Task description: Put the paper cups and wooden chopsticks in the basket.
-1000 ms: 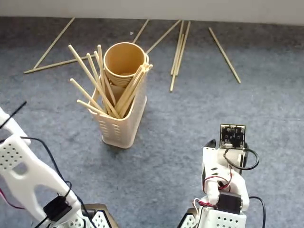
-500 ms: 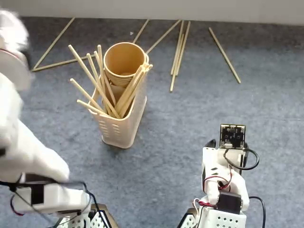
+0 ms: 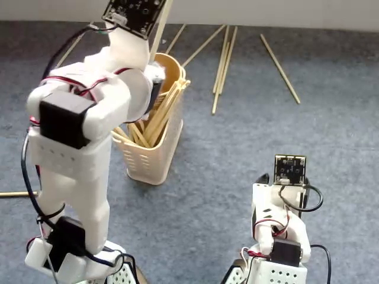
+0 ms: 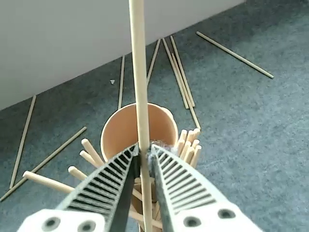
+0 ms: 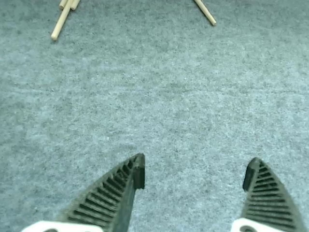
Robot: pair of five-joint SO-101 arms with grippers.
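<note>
The step in hand looks like delivery of one more stick. The left gripper (image 4: 145,151) is clenched on a single chopstick (image 4: 137,72), holding it upright directly above the basket (image 3: 151,160) and over the mouth of the paper cup (image 4: 118,133) that stands inside the basket. A bundle of chopsticks (image 3: 169,103) already leans in the basket beside that cup. The gripper's fingers hide the held stick's lower end, so I cannot tell whether it has entered the cup or hangs just above the rim. The right gripper (image 5: 195,171) is released, its jaws wide apart and holding nothing. It hangs over bare grey worktop (image 3: 237,136) on the near side, well apart from the basket. The task is only partly done. Loose chopsticks (image 3: 223,59) lie on the worktop beyond the basket, another stick (image 3: 279,59) lies farther out on that far side, and one more (image 3: 15,193) lies well off on the basket's near side at the picture's edge. The next move probably calls for lowering the held stick a little, so its lower end is inside the basket or the cup, and then opening the jaws so it drops in without tipping out. After that the loose sticks beyond the basket need fetching.
</note>
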